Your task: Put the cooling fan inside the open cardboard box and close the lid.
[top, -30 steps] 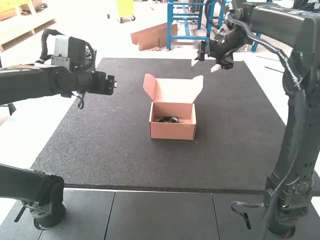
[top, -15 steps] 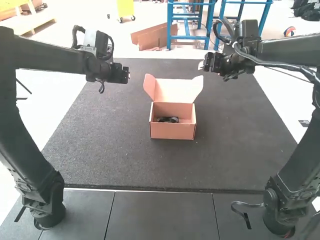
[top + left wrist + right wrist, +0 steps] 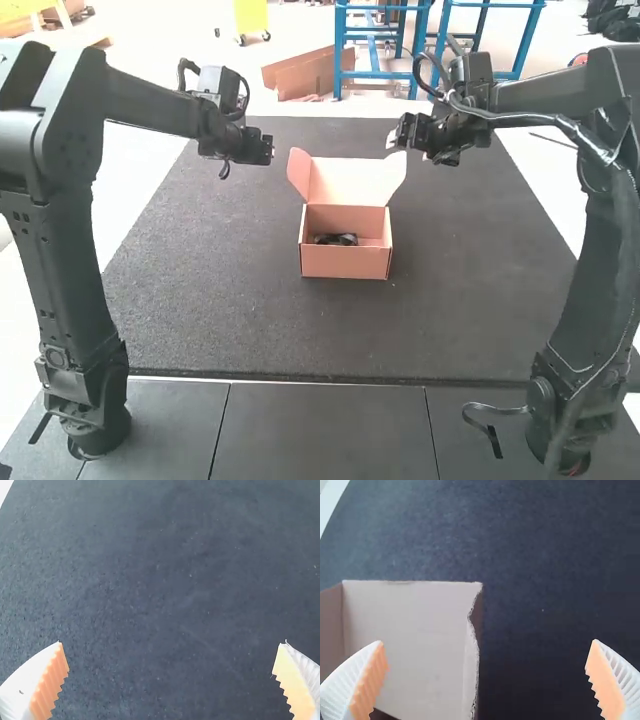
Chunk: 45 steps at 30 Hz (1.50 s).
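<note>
Left fingers [image 3: 44,685], white-ribbed with orange pads, stand spread wide and hold nothing, above bare black mat [image 3: 160,580] near the left flap of the raised lid [image 3: 345,180]. I read this as a station for steadying or pressing the lid from that side. Right fingers [image 3: 362,682] are likewise spread and empty, hovering behind the lid with its right-hand edge lying between them, placed, I judge, to push it forward and down. Cardboard box [image 3: 345,255] sits mid-mat on the bench [image 3: 320,430], lid upright along its far edge, side flaps splayed outward. Cooling fan [image 3: 335,239], a dark shape, already lies on the box floor. Only the closing remains.
</note>
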Motion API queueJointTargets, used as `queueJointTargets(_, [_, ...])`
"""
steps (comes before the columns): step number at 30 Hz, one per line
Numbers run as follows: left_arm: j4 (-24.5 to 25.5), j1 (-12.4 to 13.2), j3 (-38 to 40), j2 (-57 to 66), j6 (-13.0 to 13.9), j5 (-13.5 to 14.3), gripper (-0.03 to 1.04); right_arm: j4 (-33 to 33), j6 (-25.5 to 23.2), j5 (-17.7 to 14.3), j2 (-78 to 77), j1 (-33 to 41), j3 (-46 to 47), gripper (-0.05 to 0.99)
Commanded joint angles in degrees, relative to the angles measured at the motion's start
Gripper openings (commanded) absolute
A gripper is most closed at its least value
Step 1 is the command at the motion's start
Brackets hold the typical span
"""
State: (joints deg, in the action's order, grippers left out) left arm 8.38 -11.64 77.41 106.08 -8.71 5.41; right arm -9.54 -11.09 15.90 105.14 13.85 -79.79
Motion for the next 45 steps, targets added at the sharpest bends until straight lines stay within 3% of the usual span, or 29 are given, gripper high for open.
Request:
queueJointTargets(1, [1.02, -1.02, 3.63, 0.88, -0.43, -5.67, 0.97, -0.74, -1.83, 3.87, 0.41, -0.14, -3.8, 0.9])
queueJointTargets(6, [3.48, -3.21, 5.39, 1.67, -0.25, -10.77, 0.97, -2.24, -2.35, 6.25, 1.29, -0.14, -5.11, 0.9])
queueJointTargets(10, [3.83, -4.71, 5.56, 1.5, 0.27, -12.0, 0.97, -3.99, -2.35, 7.57, 1.73, -0.14, -5.55, 0.9])
queueJointTargets(19, [4.1, -5.59, 5.56, 0.79, 0.1, -12.09, 0.97, -6.37, -2.35, 8.88, 2.26, -0.14, -5.99, 0.8])
queueJointTargets(25, [5.5, -5.5, 5.56, 0.35, 0.45, -12.09, 0.97, -6.1, -2.27, 8.71, 2.96, -0.14, -5.73, 0.6])
queueJointTargets(30, [6.38, -5.5, 5.56, 0.09, 0.54, -12.0, 0.97, -5.58, -2.09, 8.27, 3.67, -0.14, -5.9, 0.5])
queueJointTargets(33, [6.74, -5.5, 5.56, 0.0, 0.62, -12.0, 0.97, -4.7, -2.0, 7.39, 3.67, -0.14, -5.99, 0.37])
queueJointTargets(43, [7.0, -5.5, 5.56, 0.0, 0.71, -12.0, 0.97, -4.79, -2.0, 4.84, 2.61, -0.14, -7.4, 0.3])
queueJointTargets(45, [6.91, -5.59, 5.56, -0.09, 0.71, -12.0, 0.97, -4.79, -1.92, 4.14, 2.17, -0.14, -7.22, 0.25])
